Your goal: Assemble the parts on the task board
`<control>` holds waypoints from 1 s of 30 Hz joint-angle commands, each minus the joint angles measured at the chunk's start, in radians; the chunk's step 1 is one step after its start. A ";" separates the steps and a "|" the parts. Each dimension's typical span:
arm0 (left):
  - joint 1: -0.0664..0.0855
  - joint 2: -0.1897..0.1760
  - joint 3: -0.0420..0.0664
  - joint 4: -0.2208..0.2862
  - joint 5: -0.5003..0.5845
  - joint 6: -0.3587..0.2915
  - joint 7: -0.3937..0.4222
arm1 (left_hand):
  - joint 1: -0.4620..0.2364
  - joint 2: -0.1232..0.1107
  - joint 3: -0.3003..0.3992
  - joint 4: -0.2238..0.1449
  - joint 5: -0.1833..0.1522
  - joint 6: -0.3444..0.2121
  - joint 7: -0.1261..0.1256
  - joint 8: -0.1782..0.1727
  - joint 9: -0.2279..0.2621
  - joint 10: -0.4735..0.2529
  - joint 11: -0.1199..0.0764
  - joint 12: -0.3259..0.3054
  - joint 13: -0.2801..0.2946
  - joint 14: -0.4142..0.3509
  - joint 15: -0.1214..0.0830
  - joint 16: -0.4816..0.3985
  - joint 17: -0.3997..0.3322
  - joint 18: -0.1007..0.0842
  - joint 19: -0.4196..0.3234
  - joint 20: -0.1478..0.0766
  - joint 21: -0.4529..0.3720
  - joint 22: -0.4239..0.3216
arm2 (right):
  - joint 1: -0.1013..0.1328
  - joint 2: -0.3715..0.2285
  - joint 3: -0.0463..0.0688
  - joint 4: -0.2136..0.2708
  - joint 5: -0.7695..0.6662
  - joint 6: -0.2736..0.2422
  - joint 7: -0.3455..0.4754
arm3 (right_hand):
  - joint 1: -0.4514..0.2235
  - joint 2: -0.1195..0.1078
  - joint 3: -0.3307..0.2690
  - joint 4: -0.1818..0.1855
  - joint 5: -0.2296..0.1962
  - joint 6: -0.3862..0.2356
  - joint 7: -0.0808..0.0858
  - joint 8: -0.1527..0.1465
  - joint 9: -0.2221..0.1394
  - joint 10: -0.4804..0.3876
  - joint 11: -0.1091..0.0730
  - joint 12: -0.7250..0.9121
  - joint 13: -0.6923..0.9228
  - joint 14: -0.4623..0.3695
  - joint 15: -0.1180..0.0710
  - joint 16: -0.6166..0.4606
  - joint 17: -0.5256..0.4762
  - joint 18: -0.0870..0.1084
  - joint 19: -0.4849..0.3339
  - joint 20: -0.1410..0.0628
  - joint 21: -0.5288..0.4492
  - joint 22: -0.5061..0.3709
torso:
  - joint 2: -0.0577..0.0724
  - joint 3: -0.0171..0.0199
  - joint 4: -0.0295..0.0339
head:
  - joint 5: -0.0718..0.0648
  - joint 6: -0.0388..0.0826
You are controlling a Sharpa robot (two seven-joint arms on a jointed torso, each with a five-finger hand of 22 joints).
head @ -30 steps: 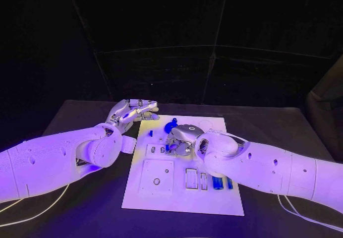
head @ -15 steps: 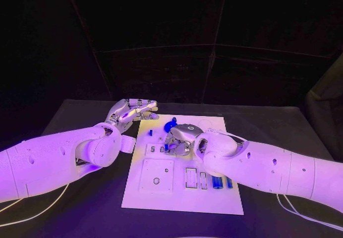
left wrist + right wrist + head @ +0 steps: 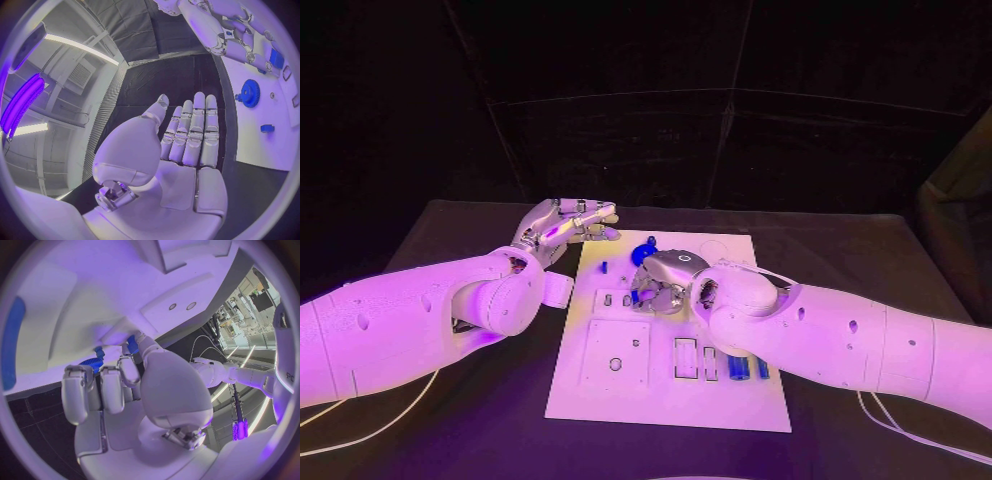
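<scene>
— So where is the board [image 3: 678,390]?

— Flat in the middle of the table [image 3: 459,225], long side running away from the robot. Its near half has a square plate [image 3: 616,354] with small holes and a row of narrow slots; two blue parts [image 3: 740,369] lie beside the slots. Farther up, a blue gear [image 3: 646,252] stands on the board, with a small blue block [image 3: 606,266] just beside it.

— Any writing on it?

— None I can read. No labels or brand marks are legible on the board.

— And the right hand [image 3: 666,283]?

— It is down over the board's middle, palm turned down, fingers curled toward the surface. From the right wrist, the fingertips [image 3: 94,371] close round a small blue part [image 3: 94,361], with another blue bit beside the thumb. It looks pinched, though the fingers hide most of it.

— The left hand [image 3: 564,222]?

— Raised off the far left corner of the board, over bare table, holding nothing. From the left wrist, its fingers [image 3: 195,131] lie straight and side by side, palm flat, thumb out to one side. The gear and the block lie beyond the fingertips, well apart from them.

— Anything in the way?

— The right forearm [image 3: 862,345] crosses the board's right edge and covers part of the slot row. Thin white cables [image 3: 365,420] trail on the table near both arms.
</scene>
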 commanded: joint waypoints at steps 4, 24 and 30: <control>0.002 0.001 0.001 0.000 0.001 0.010 -0.001 | -0.009 0.001 0.006 0.000 0.002 -0.004 0.003 -0.003 -0.001 0.002 0.006 -0.001 -0.001 0.000 -0.004 -0.006 0.002 0.014 0.007 -0.002 -0.004 -0.001 | -0.002 -0.001 -0.003 0.000 -0.006 0.020 -0.016 | -0.002 -0.008 -0.003 0.004 -0.003 -0.007 0.000 -0.007 0.001 -0.009 0.001 -0.002 -0.001 0.066 0.008 -0.005 0.073 0.003 0.049 0.007 -0.005 0.193 | 0.000 0.0003 -0.0010 | -0.001 -0.001; 0.001 0.000 0.001 -0.004 0.001 0.014 -0.006 | -0.016 -0.002 0.020 -0.007 0.002 -0.004 0.001 -0.007 -0.001 0.005 0.003 -0.011 -0.001 0.034 -0.013 0.003 0.016 0.016 0.036 -0.008 0.005 0.003 | -0.008 -0.050 -0.002 0.061 -0.010 -0.248 0.036 | -0.027 -0.096 -0.206 0.156 0.037 -0.117 0.031 -0.038 0.004 -0.102 0.032 -0.077 -0.106 0.056 0.035 -0.036 0.033 0.016 0.010 0.035 -0.035 0.141 | -0.001 0.0015 0.0000 | -0.001 0.000; 0.001 -0.004 0.001 -0.009 -0.052 0.027 -0.059 | -0.033 -0.008 0.030 -0.008 0.003 0.003 -0.003 -0.008 0.000 0.017 -0.006 -0.017 0.001 0.113 -0.033 0.045 0.050 0.016 0.103 -0.031 0.037 0.016 | -0.005 -0.153 0.000 0.163 0.064 -0.293 0.159 | 0.000 -0.082 -0.223 0.181 0.038 -0.107 0.027 -0.028 0.007 -0.088 0.029 -0.060 -0.094 0.057 0.034 -0.035 0.036 0.015 0.014 0.034 -0.032 0.146 | -0.003 0.0011 -0.0027 | 0.002 0.002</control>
